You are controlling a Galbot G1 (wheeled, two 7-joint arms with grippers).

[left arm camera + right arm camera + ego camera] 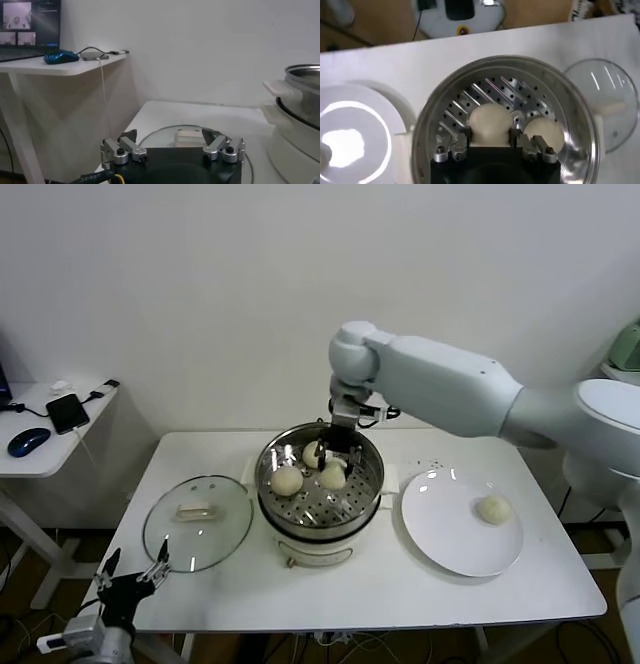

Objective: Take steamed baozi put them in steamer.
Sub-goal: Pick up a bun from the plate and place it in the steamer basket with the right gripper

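The steamer stands mid-table, a shiny steel pot with a perforated tray on a cream base. My right gripper reaches down into it and is shut on a steamed baozi. The right wrist view shows that bun pinched between the fingers just over the tray. Two more buns lie in the pot; one of them sits beside the held bun. One baozi rests on the white plate. My left gripper hangs open by the table's front left corner.
The round glass lid with a cream handle lies flat to the left of the steamer, straight ahead of the left gripper. A side table with a phone and a blue mouse stands at the far left. A wall rises close behind the table.
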